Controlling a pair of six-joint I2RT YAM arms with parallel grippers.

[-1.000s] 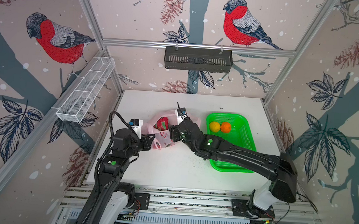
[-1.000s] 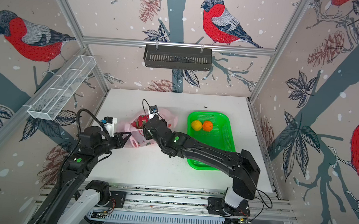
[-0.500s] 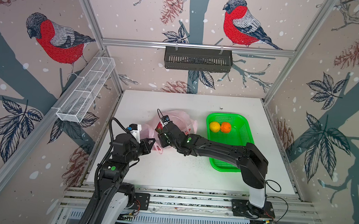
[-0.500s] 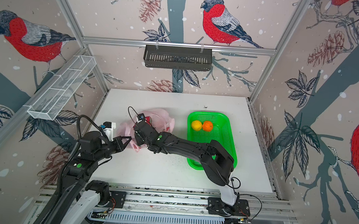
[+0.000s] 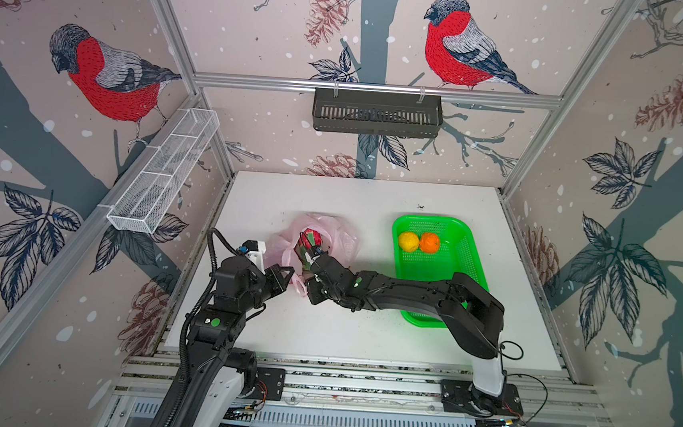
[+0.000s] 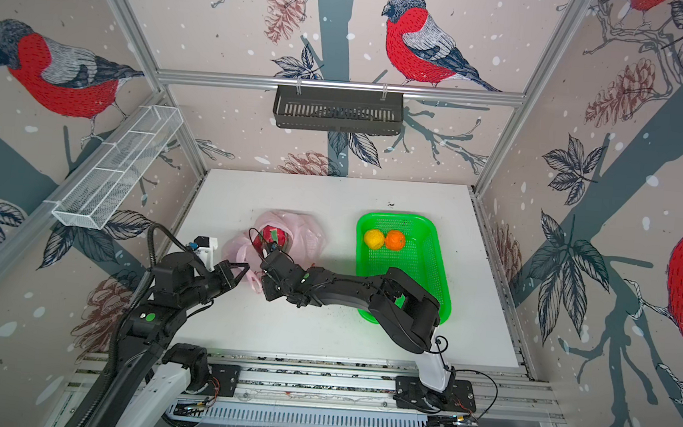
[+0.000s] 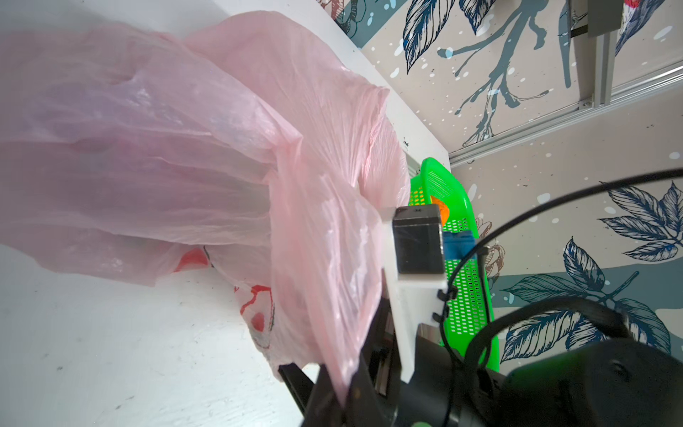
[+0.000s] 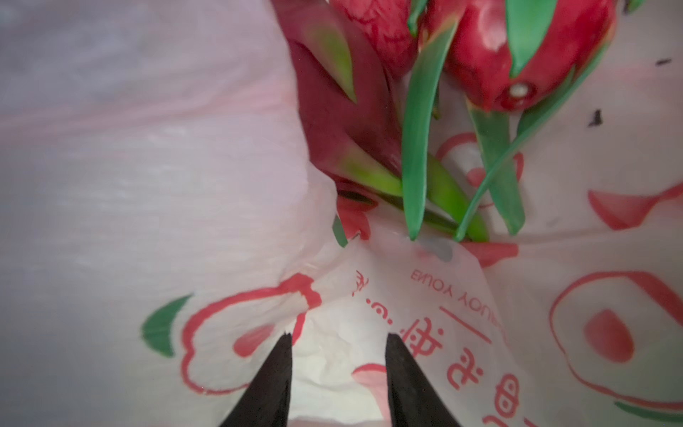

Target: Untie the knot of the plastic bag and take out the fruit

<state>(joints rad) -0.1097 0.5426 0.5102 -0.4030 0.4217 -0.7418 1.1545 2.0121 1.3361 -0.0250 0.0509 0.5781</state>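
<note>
The right gripper had its two black fingers apart inside the mouth of the plastic bag. They hung over printed film, and nothing was clamped between them as far as the wrist view showed. Just ahead of the tips lay two dragon fruits, magenta with green scales, pressed together. The left gripper was closed on the bag's near rim, holding the film up so the mouth gaped. No knot could be made out, and the bag looked already open. It sat left of the middle of the tabletop.

The step in hand seemed to be fetching a dragon fruit. To do it well, the right fingers would need to pass the loose film and close across the fruit's body, not its thin scales, while the left held the rim taut. Catching film along with the fruit was the likely fault.

The green basket by the right edge held a yellow fruit and an orange, touching. Whether the bag held anything more could not be seen.
</note>
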